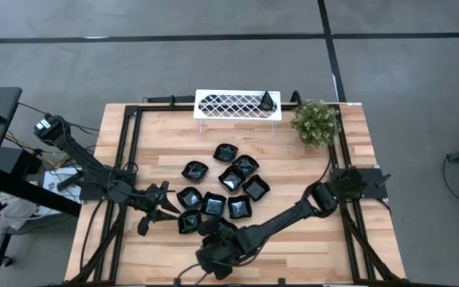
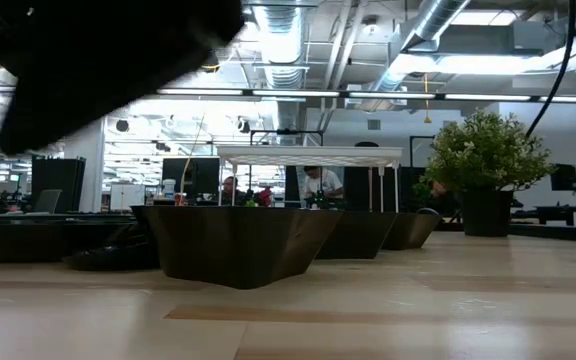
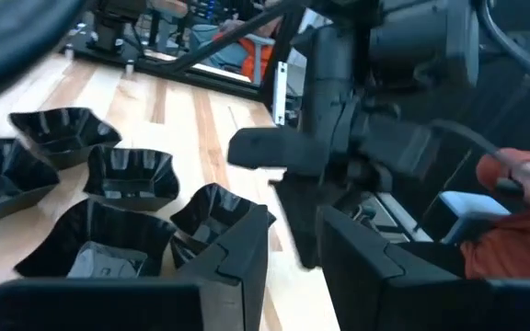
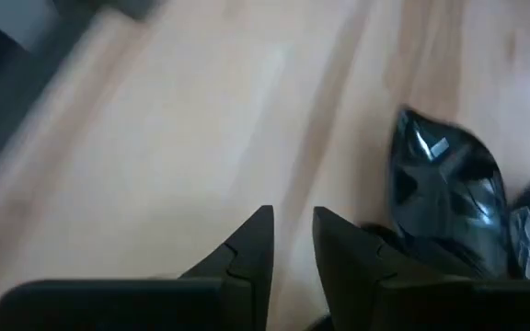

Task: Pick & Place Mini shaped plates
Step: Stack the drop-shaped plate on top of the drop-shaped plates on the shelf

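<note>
Wooden tabletop (image 1: 158, 143) fills the scene. Right gripper (image 4: 291, 241), fingers narrowly parted and gripping nothing, hangs over bare wood beside the mini shaped plates (image 1: 221, 187) clustered mid-table. Left gripper (image 3: 294, 244) nearby looks slightly open, seemingly empty.

My two arms are matte black, built of boxy jointed links with black cables trailing from their bases along the wooden table (image 1: 158, 151). Each ends in two dark, angular, wedge-shaped fingers (image 4: 247, 248) with stepped inner edges.

Both arms reach low toward mid-table, left gripper (image 1: 162, 209) and right gripper (image 1: 213, 239) with jaws slightly parted.
</note>
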{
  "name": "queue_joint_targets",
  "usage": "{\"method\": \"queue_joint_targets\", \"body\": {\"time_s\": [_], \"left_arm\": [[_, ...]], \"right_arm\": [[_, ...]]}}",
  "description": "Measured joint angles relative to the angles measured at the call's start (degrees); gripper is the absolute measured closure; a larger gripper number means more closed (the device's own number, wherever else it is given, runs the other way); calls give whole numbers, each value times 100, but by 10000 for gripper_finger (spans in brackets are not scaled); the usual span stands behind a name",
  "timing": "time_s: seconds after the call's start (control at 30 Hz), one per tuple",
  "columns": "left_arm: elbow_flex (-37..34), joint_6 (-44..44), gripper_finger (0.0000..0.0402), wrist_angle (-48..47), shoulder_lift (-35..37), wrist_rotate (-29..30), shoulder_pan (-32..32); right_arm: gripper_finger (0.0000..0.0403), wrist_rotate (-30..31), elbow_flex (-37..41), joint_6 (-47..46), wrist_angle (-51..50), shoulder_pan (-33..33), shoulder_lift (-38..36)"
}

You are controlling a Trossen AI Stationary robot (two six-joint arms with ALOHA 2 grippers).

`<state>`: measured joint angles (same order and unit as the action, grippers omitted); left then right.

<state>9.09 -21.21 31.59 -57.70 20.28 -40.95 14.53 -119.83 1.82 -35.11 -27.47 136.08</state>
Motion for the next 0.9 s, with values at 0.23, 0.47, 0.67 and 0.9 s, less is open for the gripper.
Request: {"method": "queue_joint_targets", "body": {"time_s": [0.23, 0.47, 0.67, 0.9], "left_arm": [[-54, -51, 304, 108, -2, 203, 0], [-54, 24, 304, 161, -2, 203, 0], [-54, 39, 304, 200, -4, 205, 0], [-54, 39, 304, 236, -4, 240, 0]], "right_arm": [[329, 10, -296, -22, -113, 146, 200], [329, -244, -296, -11, -381, 227, 203], [329, -217, -496, 165, -651, 219, 214], [329, 371, -1004, 173, -1369, 296, 210]]}}
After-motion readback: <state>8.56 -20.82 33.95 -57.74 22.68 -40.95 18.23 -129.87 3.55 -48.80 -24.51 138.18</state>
